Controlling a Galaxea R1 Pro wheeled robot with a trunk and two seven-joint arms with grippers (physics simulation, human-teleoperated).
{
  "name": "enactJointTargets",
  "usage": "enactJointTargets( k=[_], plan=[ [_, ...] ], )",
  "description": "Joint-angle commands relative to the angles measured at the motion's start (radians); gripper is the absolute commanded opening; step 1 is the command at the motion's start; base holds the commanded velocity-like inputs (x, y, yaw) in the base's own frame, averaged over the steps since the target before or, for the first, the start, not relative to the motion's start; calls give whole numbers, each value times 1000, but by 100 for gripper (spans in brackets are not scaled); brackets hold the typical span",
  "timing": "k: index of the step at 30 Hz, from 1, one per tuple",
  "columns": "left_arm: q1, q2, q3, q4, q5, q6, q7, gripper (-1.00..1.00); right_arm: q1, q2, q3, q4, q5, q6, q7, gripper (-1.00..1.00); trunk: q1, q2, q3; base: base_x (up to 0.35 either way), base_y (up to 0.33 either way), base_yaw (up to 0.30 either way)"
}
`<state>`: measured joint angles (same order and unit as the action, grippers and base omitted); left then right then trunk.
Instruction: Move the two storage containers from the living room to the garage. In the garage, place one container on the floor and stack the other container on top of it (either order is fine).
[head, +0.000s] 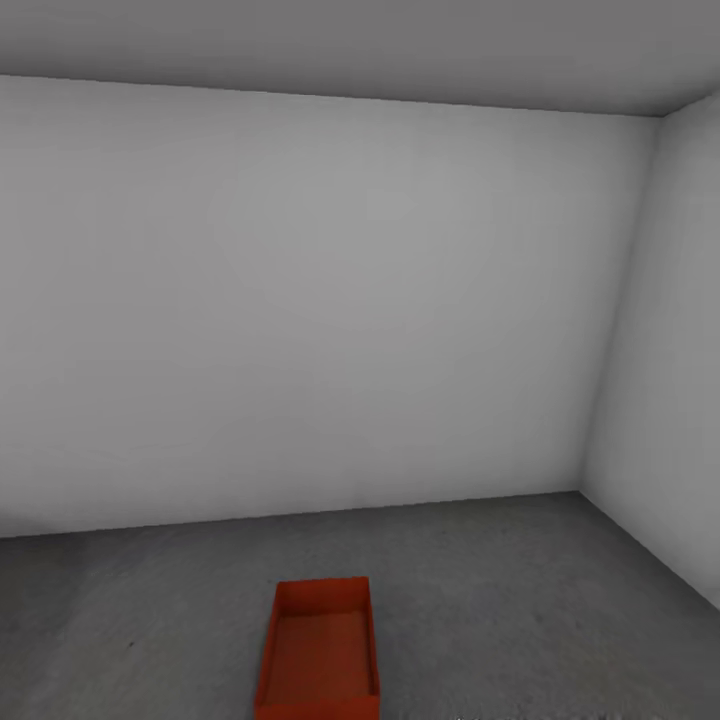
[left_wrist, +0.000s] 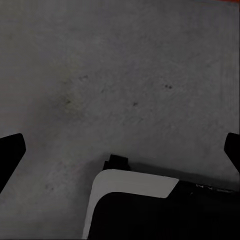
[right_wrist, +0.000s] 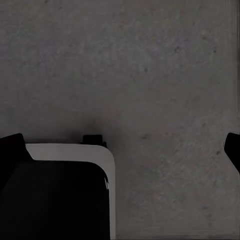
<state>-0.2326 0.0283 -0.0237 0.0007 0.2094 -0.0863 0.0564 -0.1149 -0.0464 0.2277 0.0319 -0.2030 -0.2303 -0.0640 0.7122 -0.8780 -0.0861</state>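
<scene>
The garage has white walls and a grey floor. One red bin sits on the floor, near and in the middle. The left tool and right tool are spread wide, holding nothing. The robot should probably fetch the second bin and set it straight on top.

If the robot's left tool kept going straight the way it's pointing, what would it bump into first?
Probably the grey concrete floor. The left tool looks straight down at it with open fingers and nothing held between them. How far off the floor lies is unclear.
</scene>
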Motion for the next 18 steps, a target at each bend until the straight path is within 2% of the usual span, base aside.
enactJointTargets(
  k=[1,4,18],
  plan=[
    [12,1,-3,0,23,-3,-25,100,-2,0,8,3,-9,-6,0,100,0,-1,-2,0,0,-285],
    [32,1,-7,-4,56,-27,-67,100,-2,0,8,3,-9,-5,0,100,0,-1,-2,0,0,-285],
    [35,2,-11,-11,53,-38,-72,100,-2,5,8,2,-8,-6,0,100,0,-1,-2,0,0,-286]
  ],
)
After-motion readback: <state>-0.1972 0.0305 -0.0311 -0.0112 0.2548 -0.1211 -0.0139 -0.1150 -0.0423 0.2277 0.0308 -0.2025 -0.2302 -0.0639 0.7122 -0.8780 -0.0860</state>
